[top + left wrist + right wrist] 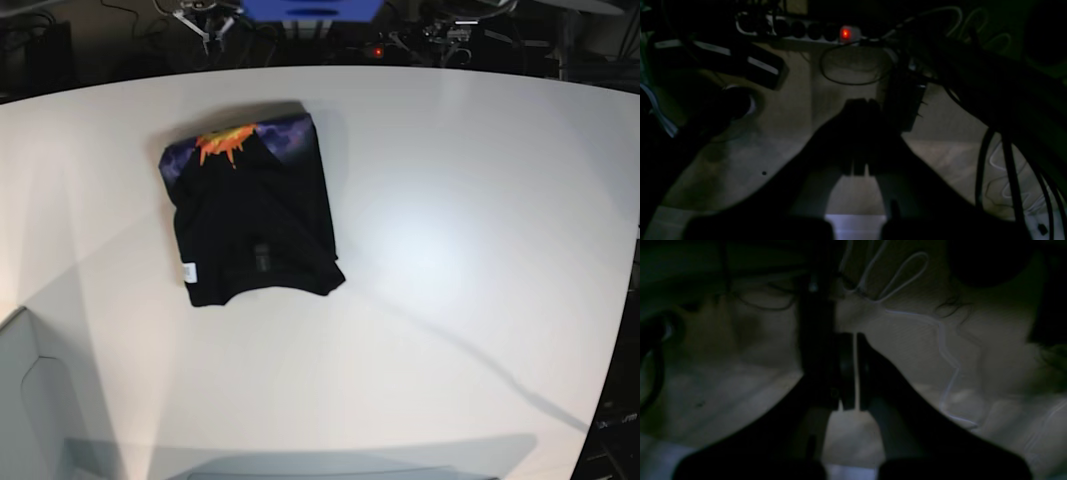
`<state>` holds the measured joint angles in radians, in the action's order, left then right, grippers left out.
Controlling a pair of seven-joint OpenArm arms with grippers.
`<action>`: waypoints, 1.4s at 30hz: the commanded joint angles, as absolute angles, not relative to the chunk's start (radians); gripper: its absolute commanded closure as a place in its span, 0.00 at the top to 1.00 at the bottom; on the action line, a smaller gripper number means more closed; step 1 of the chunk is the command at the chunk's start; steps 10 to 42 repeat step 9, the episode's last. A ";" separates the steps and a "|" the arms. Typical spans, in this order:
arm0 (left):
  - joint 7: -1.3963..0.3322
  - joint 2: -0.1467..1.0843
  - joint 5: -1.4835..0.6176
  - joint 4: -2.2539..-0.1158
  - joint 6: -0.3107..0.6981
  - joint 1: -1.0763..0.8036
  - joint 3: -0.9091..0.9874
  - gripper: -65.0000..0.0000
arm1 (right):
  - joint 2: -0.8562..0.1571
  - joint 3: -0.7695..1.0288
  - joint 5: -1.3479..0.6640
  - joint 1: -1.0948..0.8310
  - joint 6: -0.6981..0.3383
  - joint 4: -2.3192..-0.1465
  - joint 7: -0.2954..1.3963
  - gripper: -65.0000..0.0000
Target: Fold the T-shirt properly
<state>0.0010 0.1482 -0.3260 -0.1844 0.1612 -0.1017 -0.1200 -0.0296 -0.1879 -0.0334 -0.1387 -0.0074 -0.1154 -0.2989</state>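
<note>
The T-shirt (255,225) lies folded into a compact black rectangle on the left half of the white table (450,200). Its orange-and-purple print (222,143) shows along the far edge and a small white tag (189,272) near the front left corner. My right gripper appears at the top edge of the base view. In the dim left wrist view, my left gripper (860,103) is shut with nothing in it, over a floor with cables. My right gripper (855,336) is likewise shut and empty in the dark right wrist view. No cloth shows in either wrist view.
A power strip with a glowing red switch (845,33) and black cables (1010,173) lie on the floor. A white cable (940,336) snakes across the floor. A blue object (310,10) and dark equipment sit beyond the table's far edge.
</note>
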 commanded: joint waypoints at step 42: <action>-0.001 0.153 -0.326 -0.179 0.157 -0.071 -0.122 0.00 | -0.031 -0.193 -0.036 -0.091 0.084 -0.110 -0.208 0.00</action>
